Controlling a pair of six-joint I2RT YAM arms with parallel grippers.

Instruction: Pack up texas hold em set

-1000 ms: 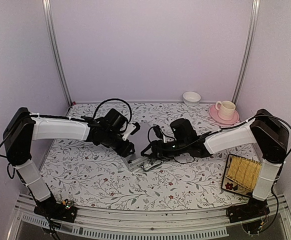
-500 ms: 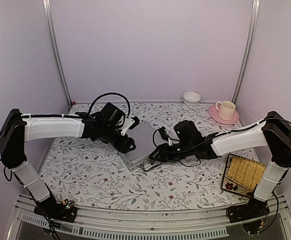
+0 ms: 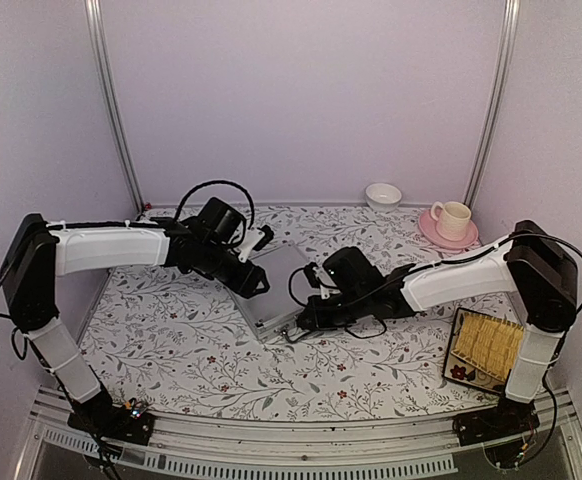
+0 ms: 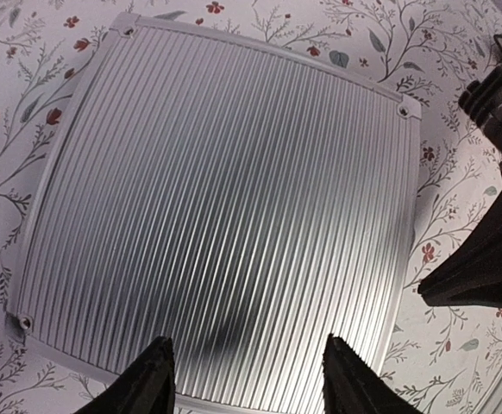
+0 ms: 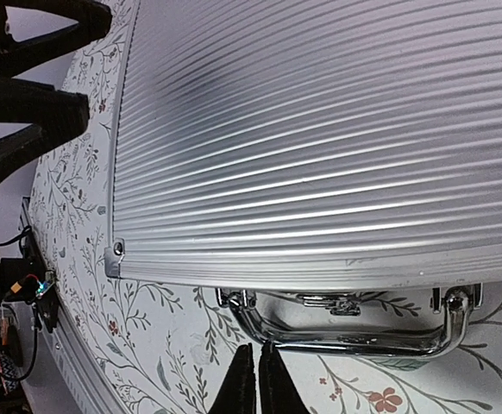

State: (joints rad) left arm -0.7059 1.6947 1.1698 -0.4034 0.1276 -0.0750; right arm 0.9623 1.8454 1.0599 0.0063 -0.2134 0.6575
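Note:
The silver ribbed briefcase of the texas hold em set lies closed and flat on the floral tablecloth, its chrome handle toward the near side. In the left wrist view the lid fills the frame. My left gripper hovers open over the lid's edge, nothing between its fingers. My right gripper is shut and empty, its tips right at the left bend of the handle, below the case's front. Chips, cards, dice and marker are out of view.
A yellow woven tray sits at the near right beside the right arm's base. A cream cup on a pink saucer and a white bowl stand at the back right.
My right gripper's jaws closed from wide open and its tips came to the handle. My left gripper rose a little over the closed lid.

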